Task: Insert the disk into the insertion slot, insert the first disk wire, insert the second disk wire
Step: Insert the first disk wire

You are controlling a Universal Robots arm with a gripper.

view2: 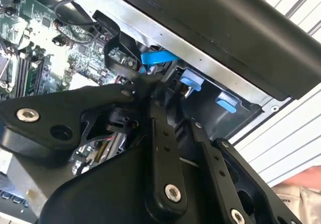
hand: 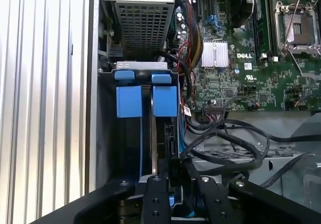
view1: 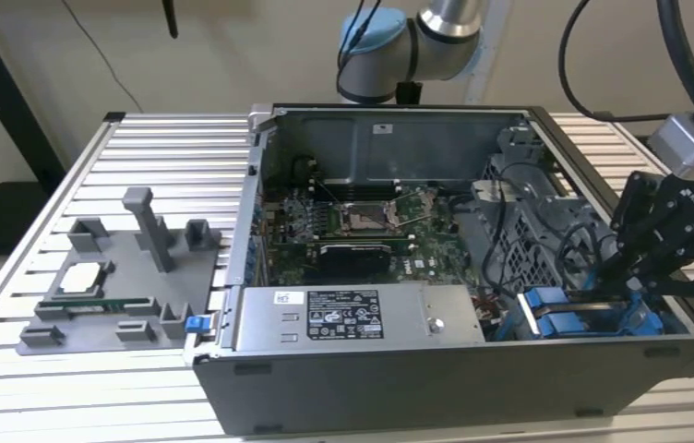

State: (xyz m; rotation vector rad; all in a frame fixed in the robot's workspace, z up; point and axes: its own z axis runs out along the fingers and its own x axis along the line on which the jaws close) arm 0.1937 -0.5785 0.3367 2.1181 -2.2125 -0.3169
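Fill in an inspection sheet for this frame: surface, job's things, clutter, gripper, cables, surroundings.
Surface: slatted metal table, carrying an open computer case.
Job's things: disk in its blue frame sits inside the drive cage.
Clutter: grey parts tray on the table, at the exterior view's left of the case.
Gripper: gripper low over the drive cage, by the disk.
Cables: black cables loop beside the cage; a blue flat cable lies near the gripper.
Surroundings: plain wall behind the table.

The disk [hand: 165, 102] sits in the insertion slot [hand: 140, 66] just beyond the fingers [hand: 153, 199], which are open. Farther past them lies the power-supply box [hand: 143, 13], the motherboard [hand: 225, 83] alongside, all within the case [view1: 446, 388] on the desk [view1: 137, 138].
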